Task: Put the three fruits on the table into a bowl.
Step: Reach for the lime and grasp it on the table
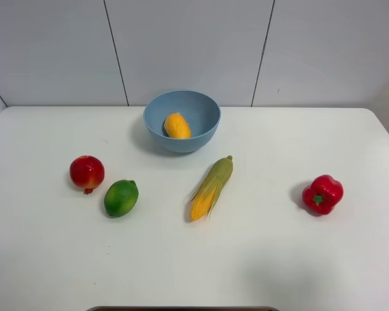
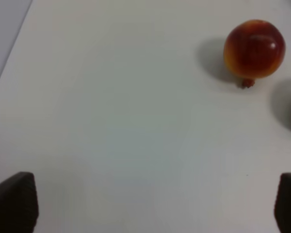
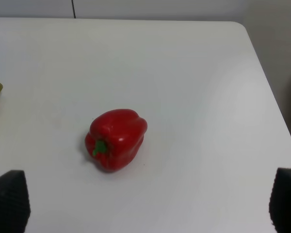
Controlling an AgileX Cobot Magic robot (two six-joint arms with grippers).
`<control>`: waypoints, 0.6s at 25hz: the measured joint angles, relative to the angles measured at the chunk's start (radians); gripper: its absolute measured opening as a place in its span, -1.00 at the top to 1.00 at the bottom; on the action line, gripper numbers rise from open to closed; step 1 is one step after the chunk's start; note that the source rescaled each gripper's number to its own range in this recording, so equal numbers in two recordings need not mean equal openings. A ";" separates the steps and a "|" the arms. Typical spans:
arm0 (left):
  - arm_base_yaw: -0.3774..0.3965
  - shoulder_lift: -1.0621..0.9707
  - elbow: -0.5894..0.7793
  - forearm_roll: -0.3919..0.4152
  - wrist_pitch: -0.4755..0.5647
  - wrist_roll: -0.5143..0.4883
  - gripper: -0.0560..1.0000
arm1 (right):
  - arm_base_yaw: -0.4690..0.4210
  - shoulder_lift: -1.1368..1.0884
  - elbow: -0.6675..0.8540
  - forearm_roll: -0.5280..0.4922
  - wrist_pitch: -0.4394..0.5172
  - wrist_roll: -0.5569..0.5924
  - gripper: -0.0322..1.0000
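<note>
The mango (image 1: 177, 126) lies in the light-blue bowl (image 1: 210, 120). The pomegranate (image 1: 87, 173) and lime (image 1: 120, 197) sit close together on the table (image 1: 279, 259). Both look hard, glossy and apt to roll, and seem best gripped across the middle. The left hand (image 2: 150, 203) and right hand (image 3: 147, 200) gape wide, empty.

yellow corn cob (image 1: 211, 188) and, well apart, red bell pepper (image 1: 323, 194)

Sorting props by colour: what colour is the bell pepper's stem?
Green. The stem of the red bell pepper shows best in the right wrist view.
</note>
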 joint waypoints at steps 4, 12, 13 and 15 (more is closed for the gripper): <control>0.000 0.200 -0.118 0.001 0.007 0.001 -1.00 | 0.000 0.000 0.000 0.000 0.000 0.000 -1.00; 0.000 0.554 -0.307 0.001 0.022 0.037 -1.00 | 0.000 0.000 0.000 0.000 0.000 0.000 -1.00; 0.000 0.594 -0.321 0.001 0.021 0.043 -1.00 | 0.000 0.000 0.000 0.000 0.000 0.000 -1.00; -0.006 0.658 -0.348 0.002 0.021 0.053 -1.00 | 0.000 0.000 0.000 0.000 0.000 0.000 -1.00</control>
